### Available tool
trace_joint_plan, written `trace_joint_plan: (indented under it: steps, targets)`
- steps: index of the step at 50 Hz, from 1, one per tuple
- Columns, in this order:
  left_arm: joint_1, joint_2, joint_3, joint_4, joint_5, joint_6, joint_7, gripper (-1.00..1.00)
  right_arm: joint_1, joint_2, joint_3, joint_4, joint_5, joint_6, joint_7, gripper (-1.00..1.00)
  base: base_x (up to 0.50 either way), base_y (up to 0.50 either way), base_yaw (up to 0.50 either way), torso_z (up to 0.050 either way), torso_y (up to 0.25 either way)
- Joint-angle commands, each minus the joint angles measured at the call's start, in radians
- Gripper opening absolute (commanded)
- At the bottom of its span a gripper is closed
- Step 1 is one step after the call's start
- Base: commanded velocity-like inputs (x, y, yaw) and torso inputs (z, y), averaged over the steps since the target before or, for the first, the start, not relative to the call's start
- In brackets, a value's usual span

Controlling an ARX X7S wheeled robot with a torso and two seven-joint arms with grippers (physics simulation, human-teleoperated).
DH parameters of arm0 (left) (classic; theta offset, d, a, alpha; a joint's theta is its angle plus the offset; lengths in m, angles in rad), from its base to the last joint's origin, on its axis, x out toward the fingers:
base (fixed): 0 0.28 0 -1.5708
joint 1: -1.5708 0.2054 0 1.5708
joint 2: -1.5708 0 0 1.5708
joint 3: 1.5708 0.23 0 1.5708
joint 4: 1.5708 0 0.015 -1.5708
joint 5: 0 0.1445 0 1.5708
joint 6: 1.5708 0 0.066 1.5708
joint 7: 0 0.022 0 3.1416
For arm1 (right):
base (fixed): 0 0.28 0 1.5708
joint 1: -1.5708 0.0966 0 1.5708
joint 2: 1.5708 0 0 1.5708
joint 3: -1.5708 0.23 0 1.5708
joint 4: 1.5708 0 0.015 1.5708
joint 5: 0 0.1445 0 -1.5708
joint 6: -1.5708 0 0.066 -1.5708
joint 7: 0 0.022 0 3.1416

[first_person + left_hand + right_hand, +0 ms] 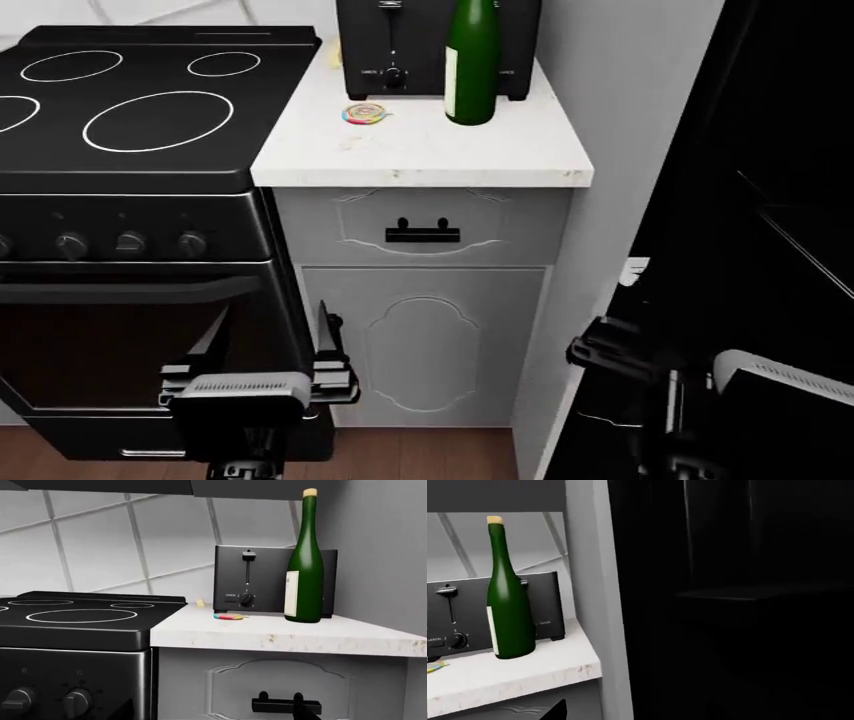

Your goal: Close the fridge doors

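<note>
Head view puts the fridge doors [747,200], tall and glossy black, directly beside my right pincer [627,365] on its outer side; I cannot tell whether it is open. My left pincer [260,385], fingers parted, hangs well apart before the oven [120,330].

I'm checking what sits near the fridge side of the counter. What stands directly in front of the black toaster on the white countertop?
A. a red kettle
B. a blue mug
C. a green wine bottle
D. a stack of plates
C: the green wine bottle stands upright on the white countertop, overlapping the black toaster behind it.
</note>
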Motion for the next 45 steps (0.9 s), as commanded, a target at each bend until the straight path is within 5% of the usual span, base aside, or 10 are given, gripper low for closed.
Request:
trace_joint_plan:
  steps: [1,45]
  targets:
    - [0.0,0.0,-0.002,0.003,-0.003,0.001,0.0,1.0,0.047,-0.003,0.093,-0.032,0.065,0.114,0.079,1.0,0.0,0.0,0.0,0.0,0.0]
    - [-0.002,0.002,-0.002,0.003,-0.002,-0.003,-0.001,1.0,0.142,0.0,0.338,0.094,0.068,0.063,0.196,1.0,0.0,0.0,0.0,0.0,0.0]
